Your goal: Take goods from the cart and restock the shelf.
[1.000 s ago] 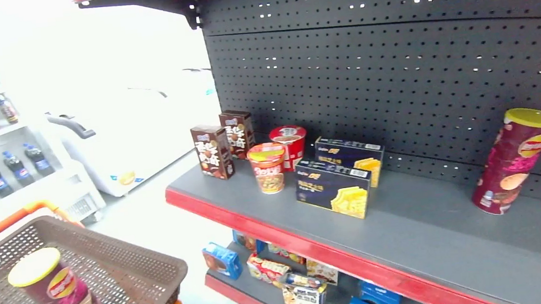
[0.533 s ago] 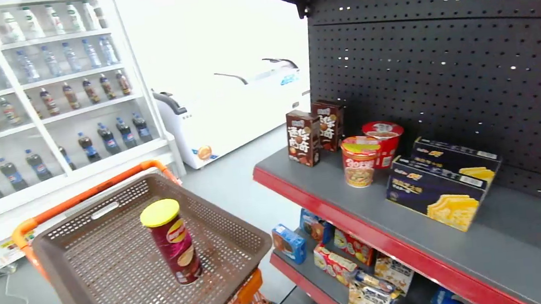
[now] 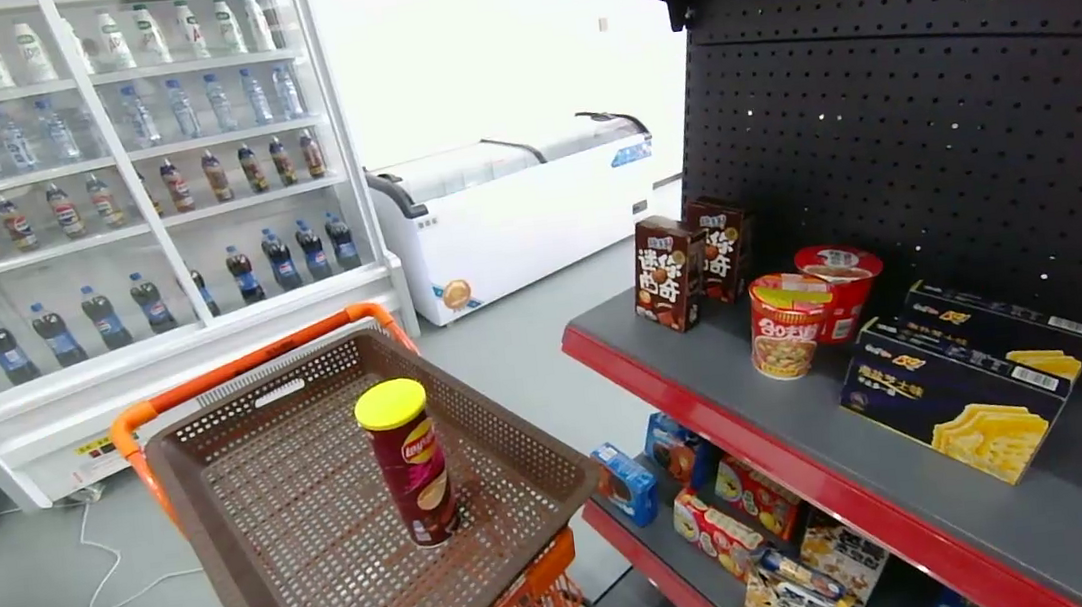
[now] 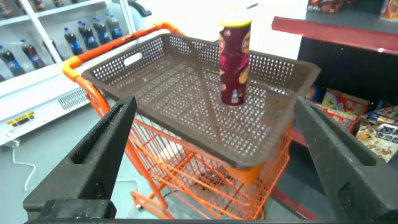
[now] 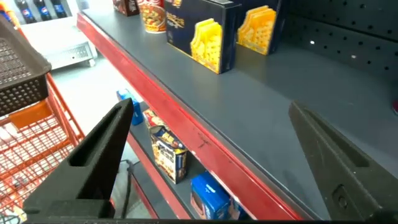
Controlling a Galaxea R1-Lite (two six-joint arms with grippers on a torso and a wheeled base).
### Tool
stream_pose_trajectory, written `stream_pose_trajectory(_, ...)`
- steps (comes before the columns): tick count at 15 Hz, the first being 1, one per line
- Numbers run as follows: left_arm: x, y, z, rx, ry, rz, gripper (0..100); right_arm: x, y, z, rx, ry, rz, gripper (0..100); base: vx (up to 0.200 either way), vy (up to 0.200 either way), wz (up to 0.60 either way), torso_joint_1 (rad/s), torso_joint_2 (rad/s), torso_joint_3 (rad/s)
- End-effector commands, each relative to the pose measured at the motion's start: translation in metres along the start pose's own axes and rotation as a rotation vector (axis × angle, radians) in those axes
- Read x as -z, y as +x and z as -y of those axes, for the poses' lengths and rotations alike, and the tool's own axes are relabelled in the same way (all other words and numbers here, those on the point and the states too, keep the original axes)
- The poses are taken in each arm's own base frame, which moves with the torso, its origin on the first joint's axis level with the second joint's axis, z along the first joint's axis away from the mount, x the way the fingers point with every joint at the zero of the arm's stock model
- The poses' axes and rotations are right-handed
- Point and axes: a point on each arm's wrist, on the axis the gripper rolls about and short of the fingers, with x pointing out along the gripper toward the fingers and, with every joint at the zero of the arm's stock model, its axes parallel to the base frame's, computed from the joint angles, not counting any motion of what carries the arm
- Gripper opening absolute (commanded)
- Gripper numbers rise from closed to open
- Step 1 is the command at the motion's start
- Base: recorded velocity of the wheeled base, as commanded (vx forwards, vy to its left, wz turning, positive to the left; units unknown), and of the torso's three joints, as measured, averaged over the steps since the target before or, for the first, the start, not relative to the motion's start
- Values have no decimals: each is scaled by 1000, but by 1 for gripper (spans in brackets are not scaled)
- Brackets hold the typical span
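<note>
Head view: the can (image 3: 407, 463) stands upright in the basket (image 3: 254, 535), with the shelf (image 3: 816, 435) beside the basket.

Left wrist view: the left gripper (image 4: 211, 124) faces the basket, fingers released wide. This looks like the pick-up step, so next they must straddle the can.

Right wrist view: the right gripper (image 5: 211, 118) is away from the basket, over the shelf, fingers released.

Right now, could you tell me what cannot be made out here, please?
Head view: rear brown box, half hidden by the front box.
Head view: lower-shelf packets, cut off by the bottom edge.
Left wrist view: lower orange basket, its contents screened by the brown basket.
</note>
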Motion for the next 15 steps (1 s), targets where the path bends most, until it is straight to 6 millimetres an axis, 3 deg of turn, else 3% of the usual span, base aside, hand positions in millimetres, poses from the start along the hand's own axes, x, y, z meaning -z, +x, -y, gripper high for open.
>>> stream_pose_trajectory(1,-97,58,-14,-34,11,-186,100,0,0,0,-1,0,-1,100,0,0,0,0,0,0)
stream_pose_trajectory(4,-118,122,-21,-43,4,-299,100,0,0,0,-1,0,-1,100,0,0,0,0,0,0)
stream_pose_trajectory(6,-112,150,-21,-18,4,-335,100,0,0,0,-1,0,-1,100,0,0,0,0,0,0)
stream_pose_trajectory(8,-87,167,-20,5,-27,-438,100,0,0,0,-1,0,0,100,0,0,0,0,0,0)
stream_pose_trajectory(9,-84,168,-20,9,-32,-445,100,0,0,0,-1,0,0,100,0,0,0,0,0,0)
stream_pose_trajectory(10,-65,176,-15,45,-47,-464,100,0,0,0,-1,0,-1,100,0,0,0,0,0,0)
stream_pose_trajectory(15,-30,190,-9,187,-96,-554,100,0,0,0,-1,0,0,100,0,0,0,0,0,0)
